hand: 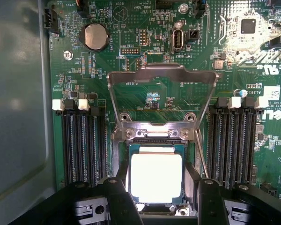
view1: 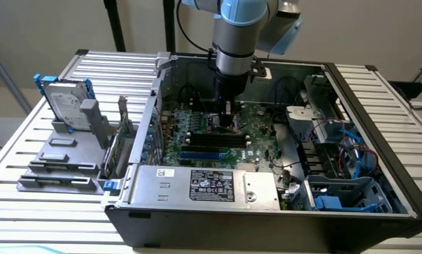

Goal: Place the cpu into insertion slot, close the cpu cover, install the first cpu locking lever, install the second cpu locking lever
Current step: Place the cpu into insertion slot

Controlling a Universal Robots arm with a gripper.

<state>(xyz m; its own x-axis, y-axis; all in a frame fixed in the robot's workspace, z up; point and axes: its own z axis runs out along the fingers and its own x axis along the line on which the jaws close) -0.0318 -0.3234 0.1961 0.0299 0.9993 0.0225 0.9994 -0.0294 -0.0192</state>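
Wrist view: cpu [hand: 157, 177] seated in insertion slot [hand: 154, 141], cpu cover [hand: 161, 73] raised. My pincer [hand: 161, 199] spread, straddling chip. I judge chip light, stiff, fragile; grip edges only.

Setting of the workstation. A plain pale beige wall [view1: 41, 26] closes the rear of the scene, evenly and softly lit. Two black upright poles [view1: 115, 26] stand before it. The work surface is a table [view1: 48, 211] of parallel silvery metal slats running across its full width. Beyond its edge, at the exterior view's left, lies a pale floor [view1: 2, 124].
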